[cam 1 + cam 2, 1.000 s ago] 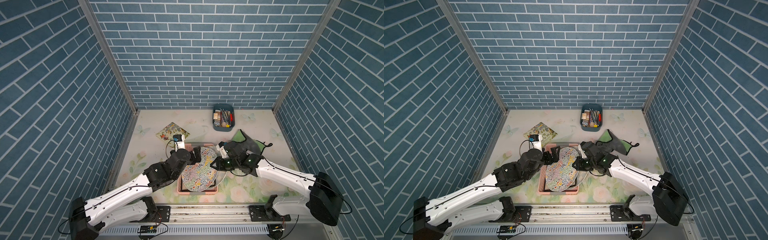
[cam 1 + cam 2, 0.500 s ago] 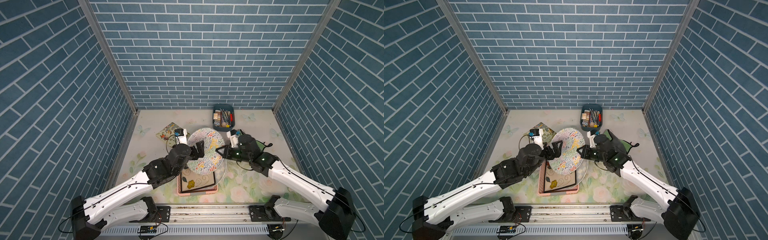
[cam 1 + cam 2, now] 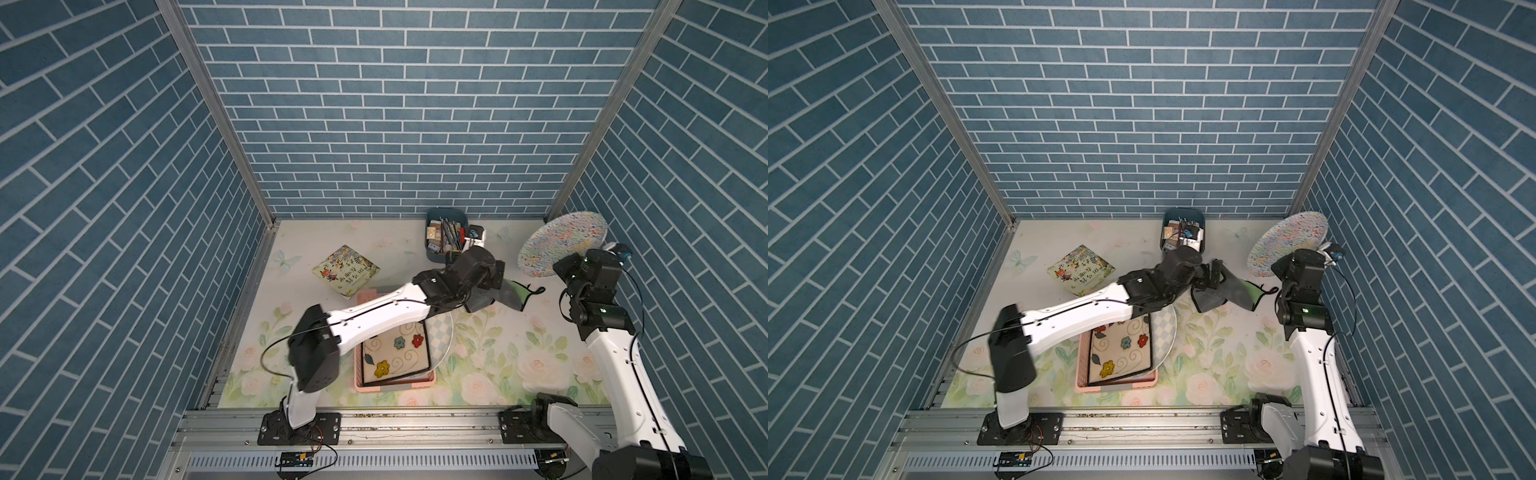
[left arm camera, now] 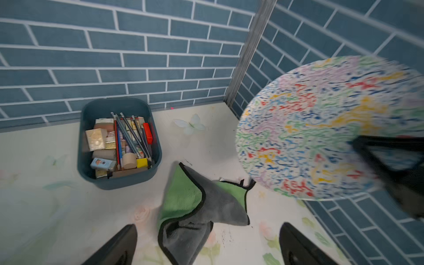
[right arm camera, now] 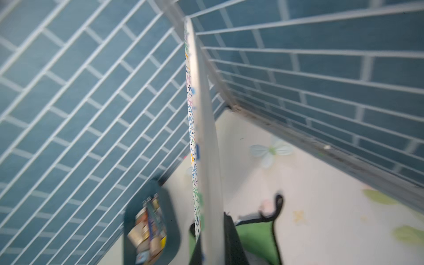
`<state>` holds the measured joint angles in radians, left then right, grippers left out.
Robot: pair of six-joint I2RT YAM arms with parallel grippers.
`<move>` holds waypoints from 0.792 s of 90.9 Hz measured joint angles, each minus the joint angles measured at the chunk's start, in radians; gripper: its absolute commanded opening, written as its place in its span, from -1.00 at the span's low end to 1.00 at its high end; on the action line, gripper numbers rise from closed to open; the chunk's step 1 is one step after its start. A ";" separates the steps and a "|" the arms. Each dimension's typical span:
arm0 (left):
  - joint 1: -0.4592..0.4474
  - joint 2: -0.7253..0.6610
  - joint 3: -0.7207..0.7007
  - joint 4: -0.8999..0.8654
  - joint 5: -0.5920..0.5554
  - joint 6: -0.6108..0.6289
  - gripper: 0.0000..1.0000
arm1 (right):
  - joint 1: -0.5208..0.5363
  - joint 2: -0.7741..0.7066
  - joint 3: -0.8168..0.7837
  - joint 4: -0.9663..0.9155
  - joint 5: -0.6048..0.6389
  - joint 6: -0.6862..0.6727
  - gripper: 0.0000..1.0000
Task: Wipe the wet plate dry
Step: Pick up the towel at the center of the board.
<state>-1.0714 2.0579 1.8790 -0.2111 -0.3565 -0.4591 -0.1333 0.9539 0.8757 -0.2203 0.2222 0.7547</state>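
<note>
1 speckled multicolour plate (image 3: 561, 243), up in the air near the back right corner, tilted on edge, clear of the table. The right gripper (image 5: 211, 243) is clamped tight on its lower rim.

1 green/grey cloth (image 4: 183, 195), crumpled on the table between the plate and the bin. The left gripper (image 4: 206, 247) is over it, jaws spread wide, holding nothing; well clear of the cloth.

1 blue bin (image 4: 119, 181) at the back wall holds several pencils and small boxes, labels unreadable.

1 pink tray (image 3: 390, 387) at the front holds 2 dishes: 1 square flower plate (image 3: 395, 353) lying over 1 round checked plate (image 3: 440, 332).

1 illustrated booklet (image 3: 345, 270) lies flat on the left, cover lettering too small to read
</note>
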 measured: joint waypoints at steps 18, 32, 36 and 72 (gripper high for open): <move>0.016 0.494 0.512 -0.152 -0.002 0.043 1.00 | -0.053 -0.076 -0.068 -0.056 0.029 0.000 -1.00; 0.035 0.613 0.506 -0.177 0.054 0.065 1.00 | -0.053 -0.159 -0.111 -0.062 0.002 0.000 -1.00; 0.039 0.632 0.499 -0.182 0.084 0.078 1.00 | -0.053 -0.180 -0.126 -0.068 -0.010 0.000 -1.00; 0.061 0.719 0.633 -0.234 0.197 0.161 -1.00 | -0.053 -0.234 -0.151 -0.121 -0.104 0.000 -1.00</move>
<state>-1.0107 2.7770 2.5118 -0.4450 -0.1593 -0.2977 -0.1864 0.7197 0.7250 -0.3412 0.1181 0.7544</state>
